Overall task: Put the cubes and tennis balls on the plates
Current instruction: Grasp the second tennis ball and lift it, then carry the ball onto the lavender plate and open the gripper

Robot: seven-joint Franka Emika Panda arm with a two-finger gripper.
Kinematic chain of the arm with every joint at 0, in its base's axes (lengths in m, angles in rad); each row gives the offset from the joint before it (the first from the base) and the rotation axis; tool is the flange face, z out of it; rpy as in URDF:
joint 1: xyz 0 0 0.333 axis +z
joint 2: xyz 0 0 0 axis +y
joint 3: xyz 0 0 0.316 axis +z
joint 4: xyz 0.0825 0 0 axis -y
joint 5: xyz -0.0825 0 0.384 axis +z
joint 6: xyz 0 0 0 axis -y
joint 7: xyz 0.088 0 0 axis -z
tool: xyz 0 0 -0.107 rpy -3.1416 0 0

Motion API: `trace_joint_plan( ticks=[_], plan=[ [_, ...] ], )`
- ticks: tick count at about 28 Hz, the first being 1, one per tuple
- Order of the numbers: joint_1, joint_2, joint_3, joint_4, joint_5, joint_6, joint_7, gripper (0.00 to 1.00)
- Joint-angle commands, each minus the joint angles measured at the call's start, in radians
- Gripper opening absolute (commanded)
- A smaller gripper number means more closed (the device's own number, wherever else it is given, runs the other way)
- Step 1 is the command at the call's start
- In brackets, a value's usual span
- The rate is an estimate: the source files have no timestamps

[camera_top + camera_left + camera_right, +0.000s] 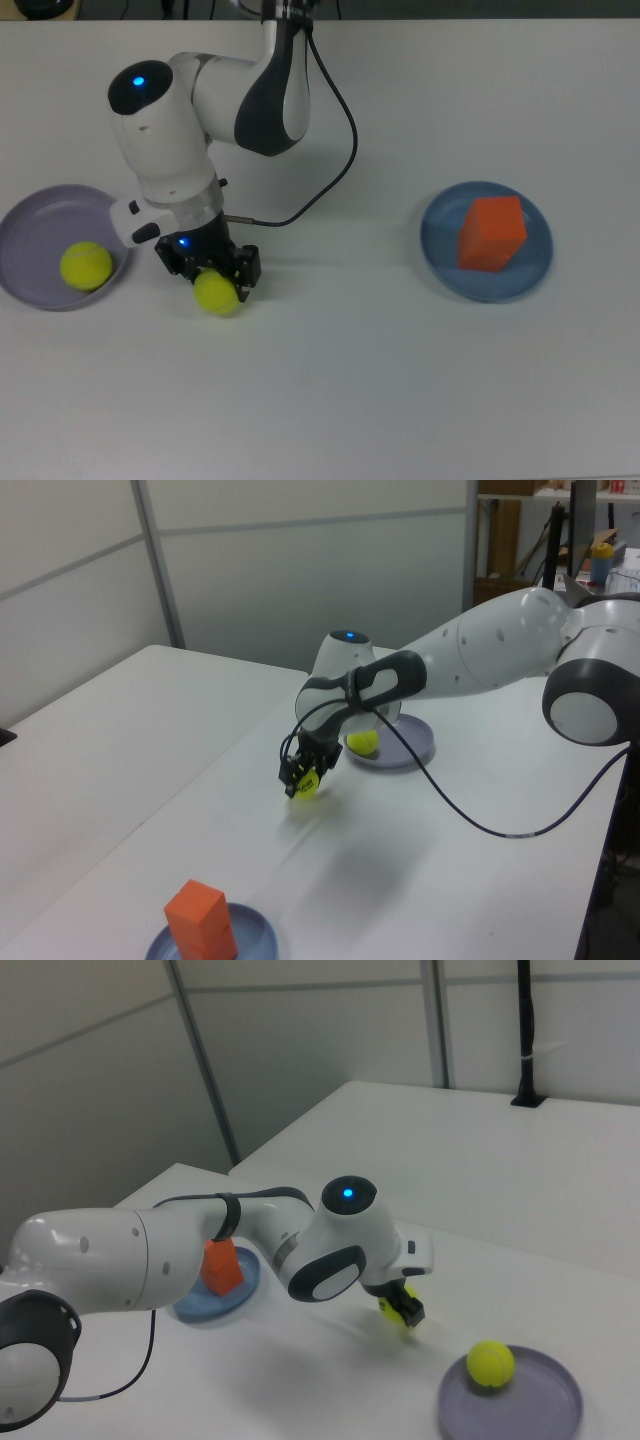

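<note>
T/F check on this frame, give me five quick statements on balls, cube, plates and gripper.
1. A tennis ball lies on the purple plate. True.
2. The cube sits on the purple plate. False: it is on the blue plate.
3. The gripper is down at the second ball, fingers either side of it. True.
4. Both balls are on plates. False: the second ball is off the plates, beside the purple one.
5. Two cubes are visible. False: only one shows.
</note>
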Motion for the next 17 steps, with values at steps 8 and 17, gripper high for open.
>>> trace_joint_plan(
  ticks=[8,17],
  plan=[
    [-0.014,-0.144,-0.165,-0.055,-0.106,-0.205,0.008,0.00],
    [-0.072,-0.093,-0.198,-0.078,-0.122,-0.204,-0.032,0.00]
  ],
)
